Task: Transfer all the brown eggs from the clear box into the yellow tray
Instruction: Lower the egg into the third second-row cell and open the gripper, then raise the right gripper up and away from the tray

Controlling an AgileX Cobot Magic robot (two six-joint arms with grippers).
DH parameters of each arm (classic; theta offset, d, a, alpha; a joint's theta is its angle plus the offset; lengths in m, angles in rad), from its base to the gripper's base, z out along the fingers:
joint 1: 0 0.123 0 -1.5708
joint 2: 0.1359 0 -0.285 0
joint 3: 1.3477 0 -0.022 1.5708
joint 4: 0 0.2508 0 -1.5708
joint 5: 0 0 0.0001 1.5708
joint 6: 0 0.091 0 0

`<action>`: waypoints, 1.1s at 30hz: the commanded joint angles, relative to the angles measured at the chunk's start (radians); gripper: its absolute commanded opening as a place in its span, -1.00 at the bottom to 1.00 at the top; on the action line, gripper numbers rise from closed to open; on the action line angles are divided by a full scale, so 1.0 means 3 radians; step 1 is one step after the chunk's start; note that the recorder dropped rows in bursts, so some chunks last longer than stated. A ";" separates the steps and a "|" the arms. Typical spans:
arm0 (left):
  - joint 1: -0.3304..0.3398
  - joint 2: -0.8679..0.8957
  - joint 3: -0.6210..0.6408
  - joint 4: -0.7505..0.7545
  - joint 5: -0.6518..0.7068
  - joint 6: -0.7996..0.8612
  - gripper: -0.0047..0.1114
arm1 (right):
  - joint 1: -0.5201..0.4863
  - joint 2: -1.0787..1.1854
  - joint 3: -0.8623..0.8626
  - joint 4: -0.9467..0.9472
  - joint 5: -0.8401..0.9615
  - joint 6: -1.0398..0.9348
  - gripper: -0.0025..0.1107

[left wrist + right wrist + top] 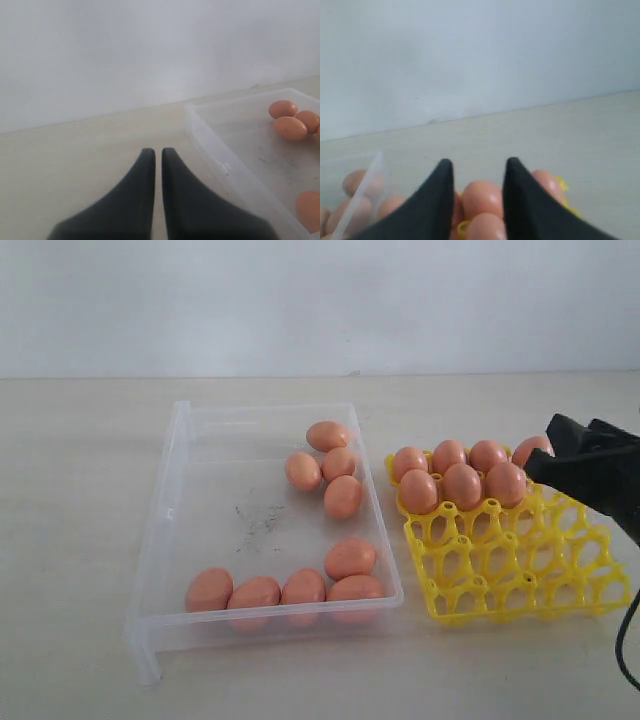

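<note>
Pale tabletop [80, 440], white wall [300, 300] behind. Nine brown eggs [343, 497] lie in the clear box [180, 500] at centre-left, and seven fill the upper cups of the yellow tray [520, 580] at right. The right gripper [545, 445] hovers by the tray's upper-right corner, jaws apart and empty. The left gripper [155, 150] is pinched closed.

High exterior, low wrists; shared clear box [250, 460]

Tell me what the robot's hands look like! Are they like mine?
Both are plain matte black. The left gripper and the right gripper each have two smooth fingers, wide at the base and narrowing to pointed tips, like a beak. A thin black cable hangs near the right one.
</note>
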 commanded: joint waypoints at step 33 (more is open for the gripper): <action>-0.0019 -0.0003 0.0013 -0.0008 -0.0010 -0.0017 -0.85 | 0.0151 -0.3369 0.0017 -0.1561 -0.0094 -0.0054 -0.93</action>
